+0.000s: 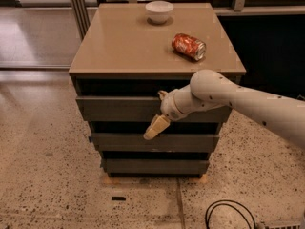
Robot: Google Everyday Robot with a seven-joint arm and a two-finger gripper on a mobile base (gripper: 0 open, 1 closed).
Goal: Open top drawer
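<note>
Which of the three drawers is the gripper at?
The top drawer, the widest one, just under the tabletop. The gripper is at the middle of its front; the middle drawer and bottom drawer lie lower.

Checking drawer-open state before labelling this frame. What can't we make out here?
Camera view: top drawer interior, shadowed under the tabletop.
Camera view: hand at the top drawer's front; contact hidden by the arm.
Camera view: floor cable, cut by bottom edge.

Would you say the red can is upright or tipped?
Tipped: the red can lies on its side; the gripper is at the top drawer front.
</note>
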